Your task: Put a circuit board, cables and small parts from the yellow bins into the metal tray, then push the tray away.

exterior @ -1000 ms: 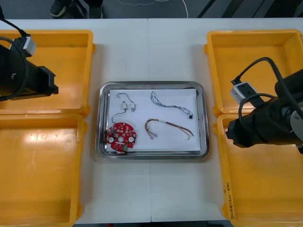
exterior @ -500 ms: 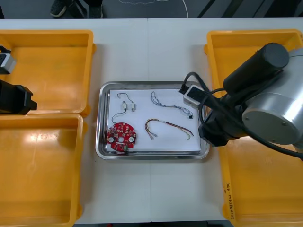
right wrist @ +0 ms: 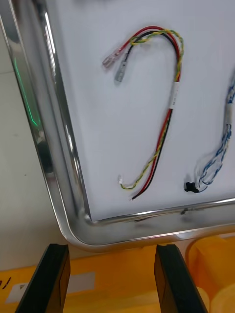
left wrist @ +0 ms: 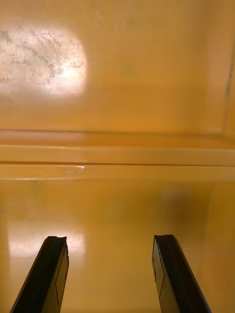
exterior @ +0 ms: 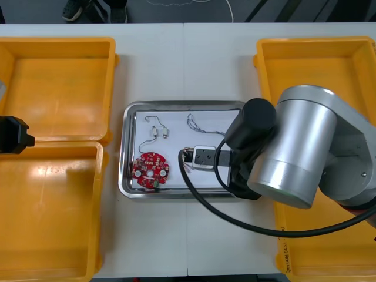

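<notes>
Sitting on the light table (exterior: 188,59) between yellow plastic bins (exterior: 59,82), the white-lined metal tray (exterior: 126,147) holds a round red circuit board (exterior: 151,170) and cables (right wrist: 172,98). The right gripper (right wrist: 111,249) hovers over the tray's corner, black fingers (right wrist: 51,274) spread, empty; its silver arm (exterior: 294,147) hides part of the tray. The left gripper (left wrist: 110,239), fingers apart, hangs over the left bins.

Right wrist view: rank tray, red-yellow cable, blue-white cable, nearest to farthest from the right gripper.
1. Metal tray: corner rim, at right gripper.
2. Red and yellow cable: inside that corner.
3. Blue and white cable: farther along.
</notes>
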`<act>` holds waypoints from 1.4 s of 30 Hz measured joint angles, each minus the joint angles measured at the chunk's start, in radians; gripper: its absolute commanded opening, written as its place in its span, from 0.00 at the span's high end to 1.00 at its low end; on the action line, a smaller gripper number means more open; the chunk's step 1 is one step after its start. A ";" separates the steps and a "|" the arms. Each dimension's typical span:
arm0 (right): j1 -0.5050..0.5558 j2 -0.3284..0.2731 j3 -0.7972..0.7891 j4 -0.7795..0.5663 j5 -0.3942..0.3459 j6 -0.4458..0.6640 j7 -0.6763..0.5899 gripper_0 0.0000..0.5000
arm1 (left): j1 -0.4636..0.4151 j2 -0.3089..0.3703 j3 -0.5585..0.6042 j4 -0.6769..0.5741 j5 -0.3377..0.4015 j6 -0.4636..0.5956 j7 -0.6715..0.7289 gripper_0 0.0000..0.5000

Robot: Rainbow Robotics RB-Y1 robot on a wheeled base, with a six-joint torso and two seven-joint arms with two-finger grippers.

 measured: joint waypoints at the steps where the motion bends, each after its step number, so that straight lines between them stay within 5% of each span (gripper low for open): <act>1: -0.006 0.001 0.019 0.006 0.006 0.000 0.004 0.00 | 0.006 0.000 0.004 0.000 0.000 0.000 0.000 0.00; 29: -0.038 0.151 0.132 0.171 0.019 -0.001 0.028 0.00 | 0.081 0.000 0.027 -0.001 0.001 0.000 0.000 0.00; 42: -0.061 0.235 0.237 0.245 0.117 -0.035 0.061 0.00 | 0.084 0.000 0.037 -0.002 0.022 0.000 0.000 0.00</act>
